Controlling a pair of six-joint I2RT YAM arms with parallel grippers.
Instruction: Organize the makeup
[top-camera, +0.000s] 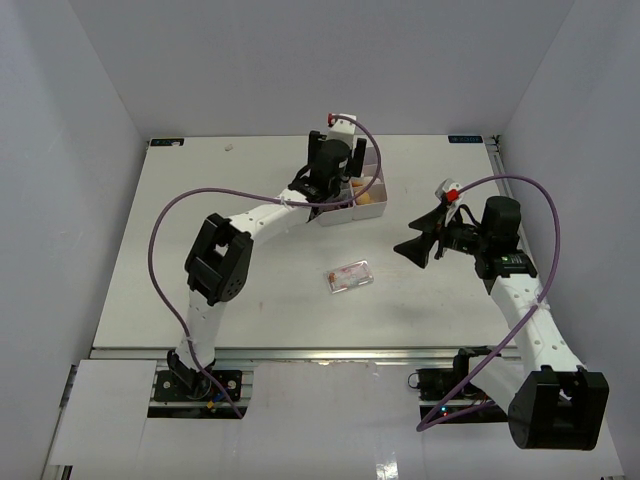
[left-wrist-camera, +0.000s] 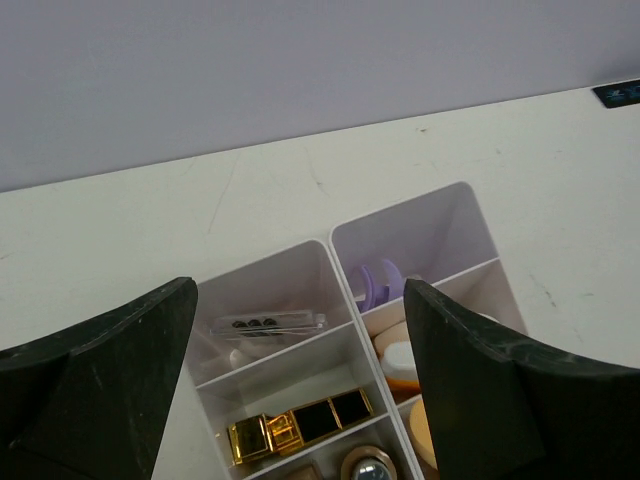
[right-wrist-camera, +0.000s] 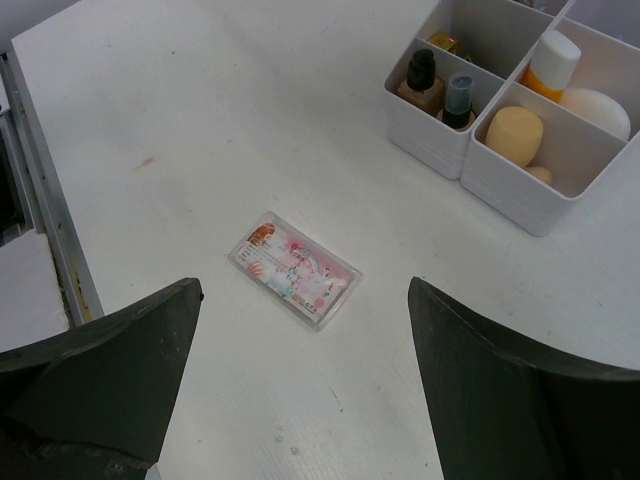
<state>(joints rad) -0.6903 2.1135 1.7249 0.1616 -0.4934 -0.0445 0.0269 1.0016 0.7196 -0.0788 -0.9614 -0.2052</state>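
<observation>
- Right gripper fingers fill the near edge of the right wrist view, spread wide and empty, hovering above the table.
- Left gripper hangs over the white compartment box, jaws wide too, with nothing between them.
- One flat clear packet with pink-red print lies on the table, well apart from the box.
- Its long axis runs from upper left to lower right in the right wrist view, printed face up.
- The pick probably goes best with the fingers across the narrow width, coming down low onto the thin edges.
</observation>
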